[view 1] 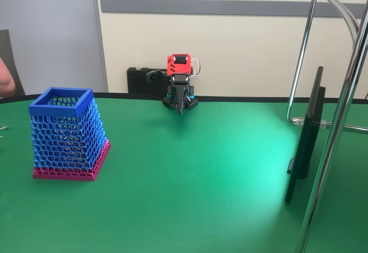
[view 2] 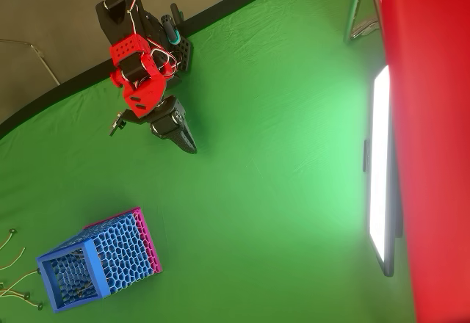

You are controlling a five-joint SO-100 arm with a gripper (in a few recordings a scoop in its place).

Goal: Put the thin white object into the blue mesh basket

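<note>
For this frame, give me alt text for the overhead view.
A red-and-black robot arm sits folded at the table's far edge, its gripper pointing over the green table. A blue mesh basket stands at lower left, thin sticks beside it.

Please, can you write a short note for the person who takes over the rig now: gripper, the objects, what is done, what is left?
Gripper: shut, holding nothing, arm folded at the table's back edge, far from the basket.
Basket: upright on the green table, front left in the fixed view.
White sticks: several thin ones lie on the table just outside the basket, at the left edge of the overhead view.
Done: no stick picked up; whether one is already in the basket cannot be told.
Left: reach over, grasp a stick, drop it into the basket.
</note>
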